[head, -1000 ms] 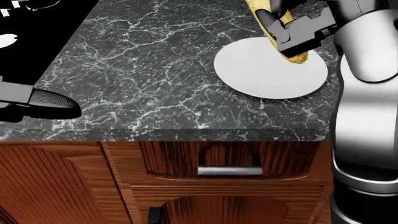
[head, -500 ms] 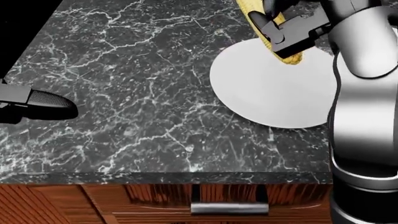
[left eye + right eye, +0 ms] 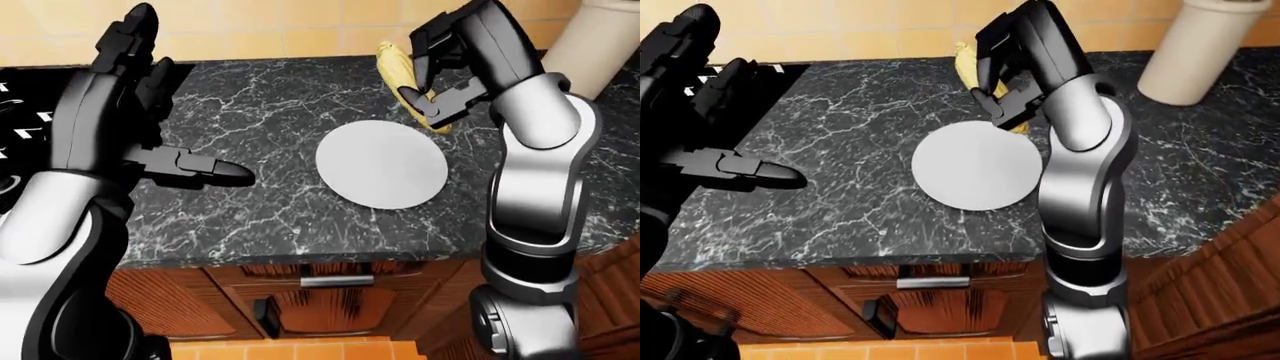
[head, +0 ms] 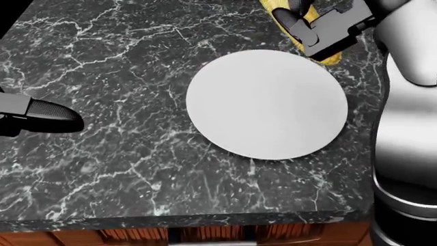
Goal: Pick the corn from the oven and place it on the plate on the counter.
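A yellow corn cob (image 3: pixel 398 71) is held in my right hand (image 3: pixel 437 75), whose fingers close round it above the dark marble counter (image 3: pixel 260 135). The cob hangs just past the upper right rim of the round white plate (image 3: pixel 380 163), which lies bare on the counter. In the head view the corn (image 4: pixel 328 57) shows at the top edge, mostly hidden by my dark fingers (image 4: pixel 321 31). My left hand (image 3: pixel 190 165) hovers over the counter's left part, fingers spread and holding nothing.
A black stove (image 3: pixel 20 112) borders the counter on the left. A tall cream canister (image 3: pixel 1195 49) stands at the upper right in the right-eye view. Wooden cabinet fronts with a metal drawer handle (image 3: pixel 337 281) run below the counter edge.
The head camera has tilted and moved in, so the plate sits larger and more central and the cabinet has mostly slid out of view. My right hand still holds the corn by the plate's rim.
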### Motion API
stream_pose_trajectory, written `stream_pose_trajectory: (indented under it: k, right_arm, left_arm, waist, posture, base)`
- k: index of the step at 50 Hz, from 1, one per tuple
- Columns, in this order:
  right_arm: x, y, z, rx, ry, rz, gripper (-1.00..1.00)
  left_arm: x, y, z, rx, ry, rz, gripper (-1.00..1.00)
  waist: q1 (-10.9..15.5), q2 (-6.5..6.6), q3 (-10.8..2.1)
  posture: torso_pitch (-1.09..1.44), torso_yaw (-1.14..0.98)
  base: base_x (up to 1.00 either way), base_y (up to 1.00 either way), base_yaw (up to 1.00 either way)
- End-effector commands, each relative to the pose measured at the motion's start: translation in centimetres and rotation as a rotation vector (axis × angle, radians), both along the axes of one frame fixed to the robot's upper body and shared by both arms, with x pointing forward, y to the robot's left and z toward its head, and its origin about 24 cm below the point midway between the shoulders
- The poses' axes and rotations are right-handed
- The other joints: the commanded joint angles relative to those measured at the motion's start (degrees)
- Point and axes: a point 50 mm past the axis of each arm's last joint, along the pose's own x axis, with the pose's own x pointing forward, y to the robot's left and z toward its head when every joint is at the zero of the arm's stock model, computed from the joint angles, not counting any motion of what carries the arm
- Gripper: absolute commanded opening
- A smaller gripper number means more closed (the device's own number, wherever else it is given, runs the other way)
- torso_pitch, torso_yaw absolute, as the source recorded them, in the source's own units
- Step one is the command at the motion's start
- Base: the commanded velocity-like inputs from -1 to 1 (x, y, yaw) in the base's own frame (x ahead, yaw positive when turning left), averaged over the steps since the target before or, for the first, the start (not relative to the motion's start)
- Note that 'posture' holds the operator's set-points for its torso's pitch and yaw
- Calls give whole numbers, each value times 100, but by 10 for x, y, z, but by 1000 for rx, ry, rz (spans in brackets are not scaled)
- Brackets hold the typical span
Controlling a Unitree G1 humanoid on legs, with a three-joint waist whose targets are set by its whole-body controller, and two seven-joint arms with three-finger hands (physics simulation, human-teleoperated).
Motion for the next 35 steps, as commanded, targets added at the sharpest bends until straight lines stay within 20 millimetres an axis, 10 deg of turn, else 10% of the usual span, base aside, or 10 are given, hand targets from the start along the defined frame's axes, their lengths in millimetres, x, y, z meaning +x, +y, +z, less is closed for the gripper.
stream_pose_trajectory:
  k: [1, 35]
  right_arm:
    - [-9, 3, 13, -44, -55, 18, -98]
    - [-14, 23, -18, -290, 140, 129, -100]
  left_arm:
    - [-5, 0, 13, 9, -79, 5, 100]
    - [-6, -1, 15, 7, -82, 1, 100]
  waist:
    - [-6, 13, -160]
    - [-66, 36, -147]
  posture:
    - [0, 0]
    - [0, 0]
  base:
    - [0, 0, 0]
    - [0, 0, 0]
